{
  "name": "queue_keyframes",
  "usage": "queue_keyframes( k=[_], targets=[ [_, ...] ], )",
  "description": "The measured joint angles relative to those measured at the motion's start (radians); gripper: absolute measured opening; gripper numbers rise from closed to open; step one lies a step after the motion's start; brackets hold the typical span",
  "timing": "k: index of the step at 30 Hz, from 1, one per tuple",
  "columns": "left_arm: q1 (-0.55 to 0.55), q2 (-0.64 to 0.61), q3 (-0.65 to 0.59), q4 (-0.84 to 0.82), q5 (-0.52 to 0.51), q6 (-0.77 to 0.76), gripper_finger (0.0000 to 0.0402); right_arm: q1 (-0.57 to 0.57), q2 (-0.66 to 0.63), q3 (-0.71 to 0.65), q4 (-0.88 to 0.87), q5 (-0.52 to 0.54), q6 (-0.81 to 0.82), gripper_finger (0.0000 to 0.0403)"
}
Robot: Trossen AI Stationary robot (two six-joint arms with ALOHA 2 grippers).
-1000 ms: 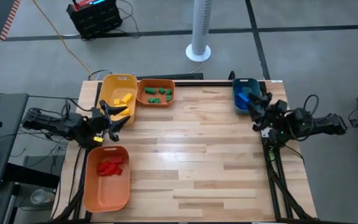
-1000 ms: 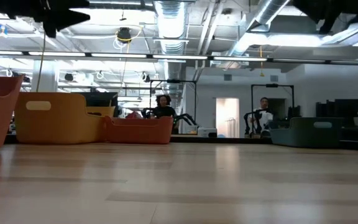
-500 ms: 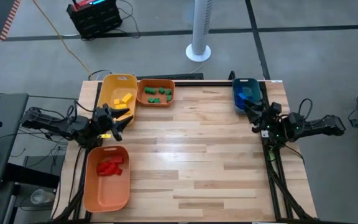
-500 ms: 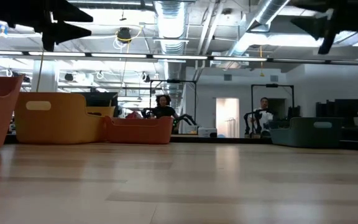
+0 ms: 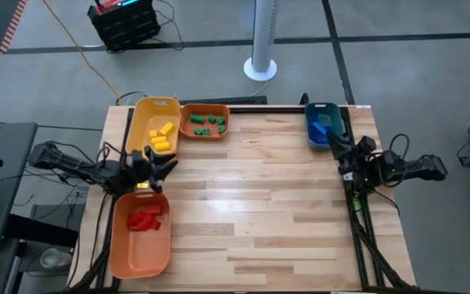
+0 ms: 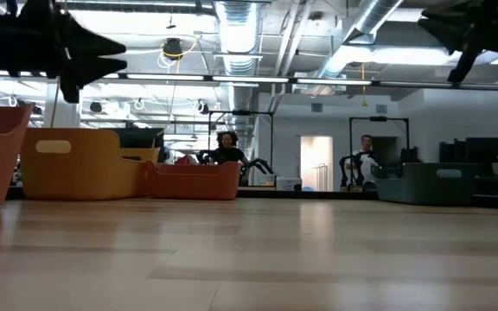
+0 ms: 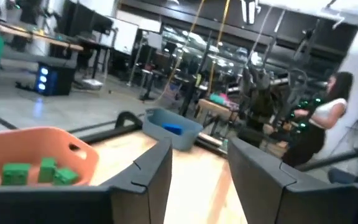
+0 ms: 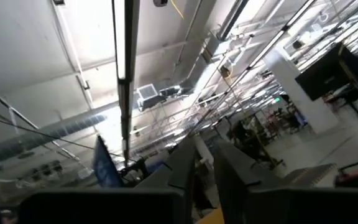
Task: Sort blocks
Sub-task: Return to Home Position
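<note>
My left arm [image 5: 80, 167] and right arm [image 5: 406, 167] are slim, matte black and built of jointed segments, each with thin black cables [image 5: 405, 135] looping loose beside it. A small yellow label is stuck near my left wrist. My left gripper [image 7: 197, 168] has two flat, angular, dark grey fingers [image 7: 151, 180] with bevelled edges; my right gripper [image 5: 339, 147] is equally black.

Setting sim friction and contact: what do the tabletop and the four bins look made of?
Tabletop: likely wood, pale planks with seams and grain, soft sheen in the low view. Yellow bin, small orange bin, large orange bin, teal bin: probably moulded plastic, with uniform colour, rounded corners, smooth thin walls; finish looks matte to satin.
</note>
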Motion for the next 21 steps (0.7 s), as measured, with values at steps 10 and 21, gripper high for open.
queue_keyframes(
  k=[10,21],
  targets=[
    [0.0,-0.053,-0.043,-0.127,0.123,-0.065,0.0108,0.044,-0.015,0.0,-0.238,0.026,0.18,0.0065],
    [0.0,-0.055,-0.044,-0.345,0.028,-0.023,0.01,0.042,-0.014,0.0,-0.455,0.052,0.208,0.0065]
  ],
)
